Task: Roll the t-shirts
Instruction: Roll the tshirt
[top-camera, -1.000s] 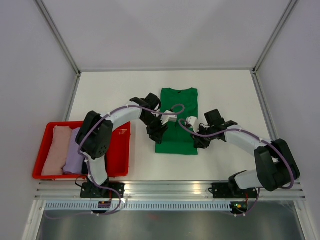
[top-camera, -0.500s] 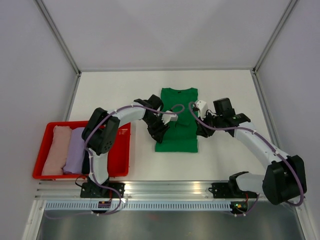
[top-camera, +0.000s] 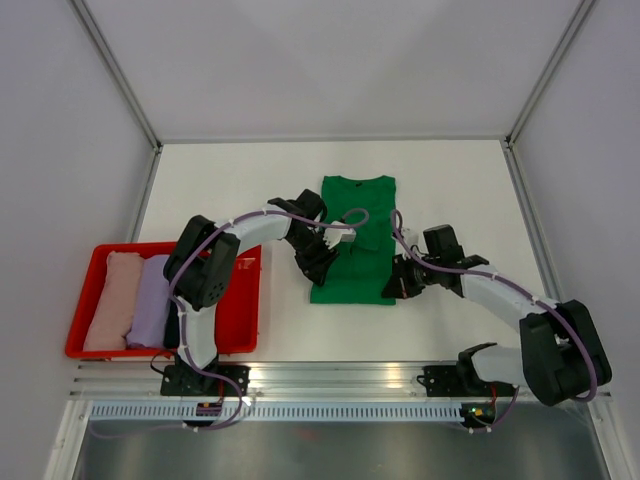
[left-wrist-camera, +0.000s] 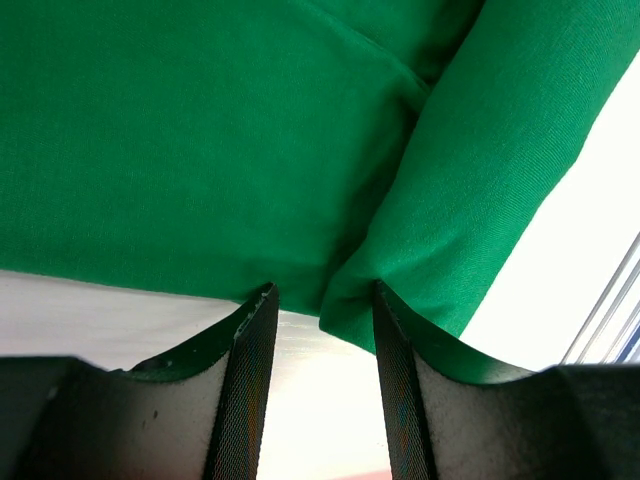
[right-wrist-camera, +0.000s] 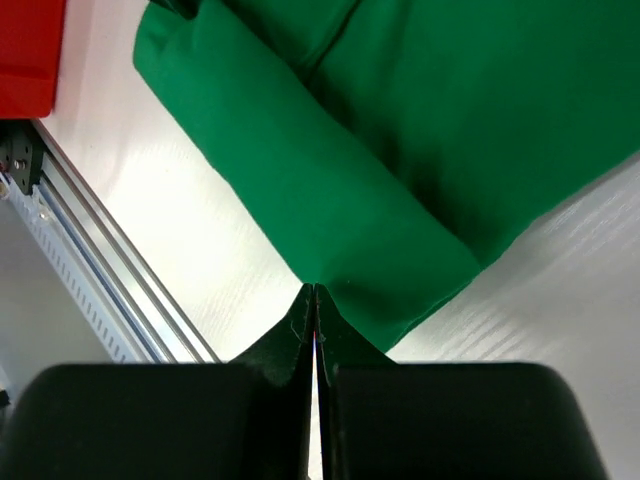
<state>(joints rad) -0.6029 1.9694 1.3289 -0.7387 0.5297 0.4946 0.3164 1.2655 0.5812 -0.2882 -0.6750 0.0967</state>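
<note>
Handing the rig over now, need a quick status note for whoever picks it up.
Left gripper: open, at the left end of the started roll on the green t-shirt near hem.
Right gripper: shut, tips at the roll's right end; cloth pinch unclear.
Done: pink t-shirt and lavender t-shirt rolled in the red tray; black t-shirt beside them, mostly hidden.
Left: roll green up to its collar.

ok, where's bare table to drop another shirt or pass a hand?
Free: back-left table between red tray and rear wall; back-right beside the green t-shirt; the strip between its hem and the rail. Crowded: left pincer and right pincer at the hem corners.
</note>
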